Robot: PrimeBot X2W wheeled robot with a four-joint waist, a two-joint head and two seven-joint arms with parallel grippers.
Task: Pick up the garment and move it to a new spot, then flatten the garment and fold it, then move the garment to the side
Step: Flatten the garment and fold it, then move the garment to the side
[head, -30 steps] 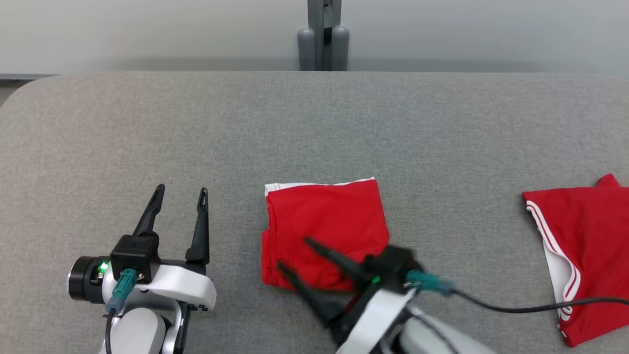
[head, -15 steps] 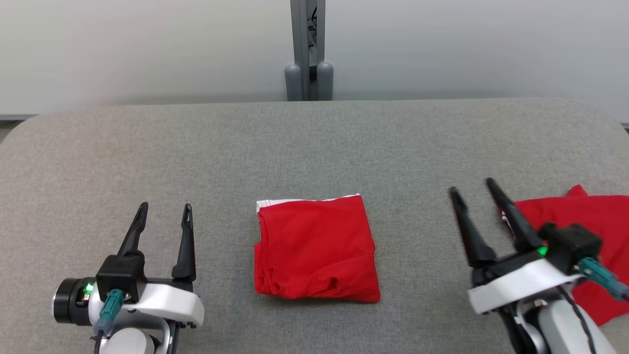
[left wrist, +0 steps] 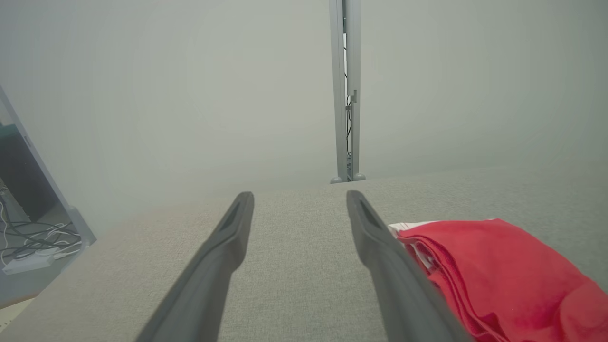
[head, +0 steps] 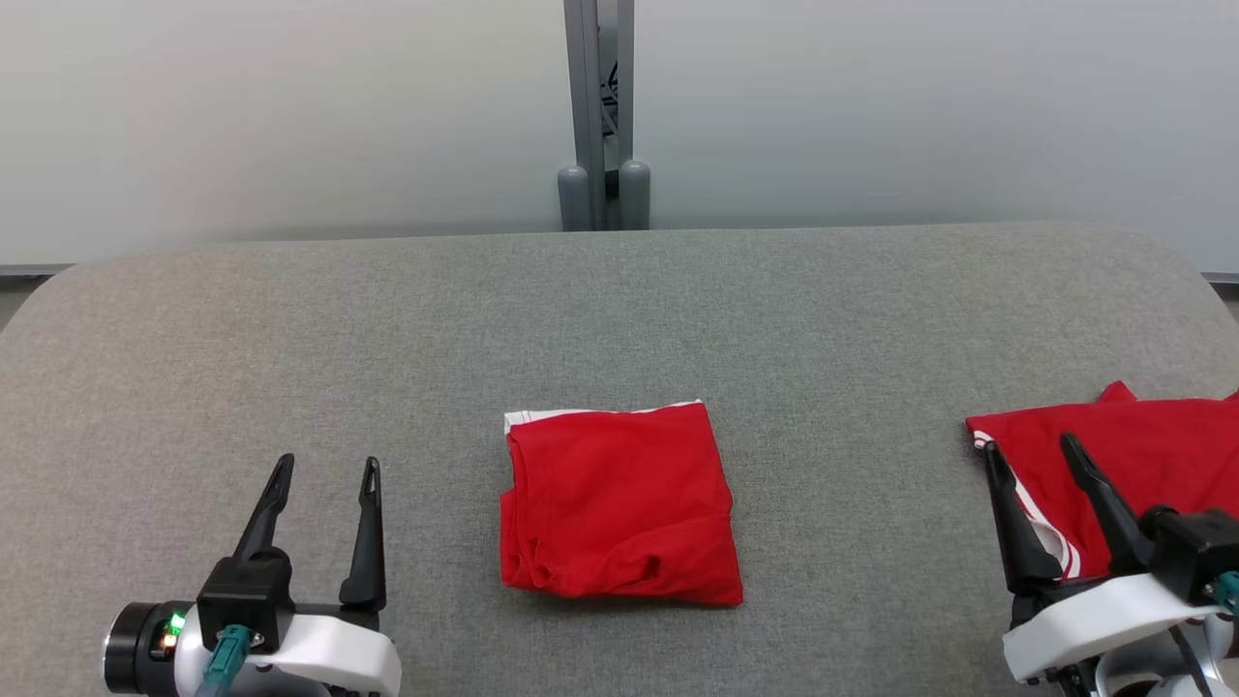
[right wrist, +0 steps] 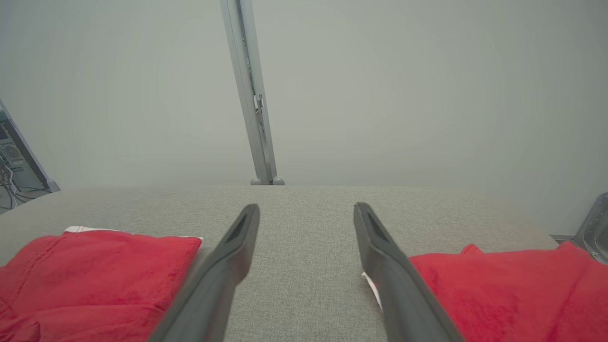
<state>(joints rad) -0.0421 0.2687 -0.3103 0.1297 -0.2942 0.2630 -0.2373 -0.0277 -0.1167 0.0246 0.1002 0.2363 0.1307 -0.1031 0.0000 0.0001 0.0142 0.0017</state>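
Looking over the counter (head: 619, 310), we are seeing its far edge running along the pale wall, with rounded corners at both ends and a gray post (head: 598, 116) standing behind the middle. Wide bare surface is lying beyond the cloth and on both sides of it. The folded red garment (head: 619, 503) is resting flat near the middle of the counter, its white-trimmed edge facing the far side. The left gripper (head: 327, 463) is hovering well to its left, fingers spread apart and holding nothing. The right gripper (head: 1028, 445) is standing well to its right, fingers likewise spread and empty, over the left edge of a second red garment (head: 1152, 436). Whether they are touching it we cannot tell.
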